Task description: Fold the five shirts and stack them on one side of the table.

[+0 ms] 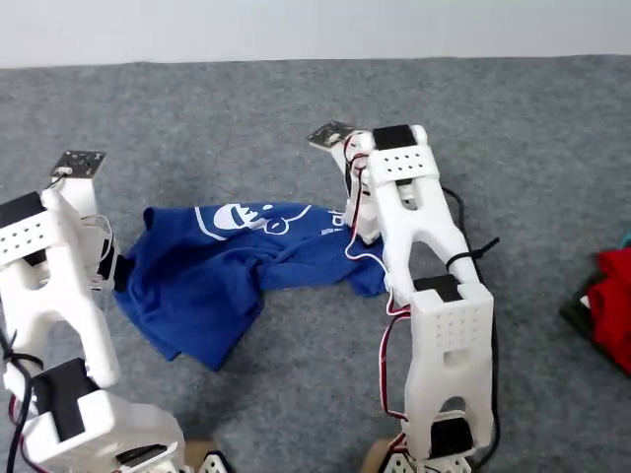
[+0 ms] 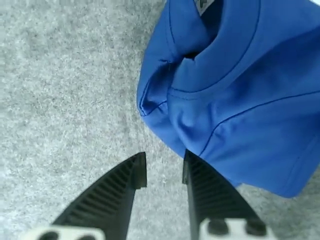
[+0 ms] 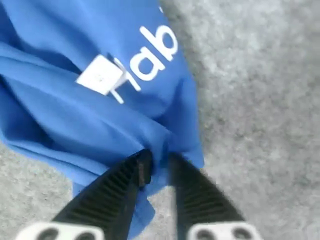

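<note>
The left pincer [image 2: 165, 167] stands a little open and empty, its tips over the bare grey table [image 2: 60, 75]. The blue shirt [image 2: 235, 100] begins just ahead of those tips and off to one side, with its collar [image 2: 220, 55] bunched. If the pincer closes where it is, it would likely take nothing, or only a thin lip of cloth that slips out on the lift.

Across the crumpled shirt, the right pincer [image 3: 157, 165] is drawn nearly closed, with the hem [image 3: 165, 137] caught between its tips and the white print just beyond. The hold looks shallow. A pull away from the left pincer could strip the hem free. It could also drag the whole heap along rather than spread it, since the far end is not held.

Well beyond the right pincer, a red pile [image 1: 613, 305] lies at the table's edge, and a wide drag might reach it.
</note>
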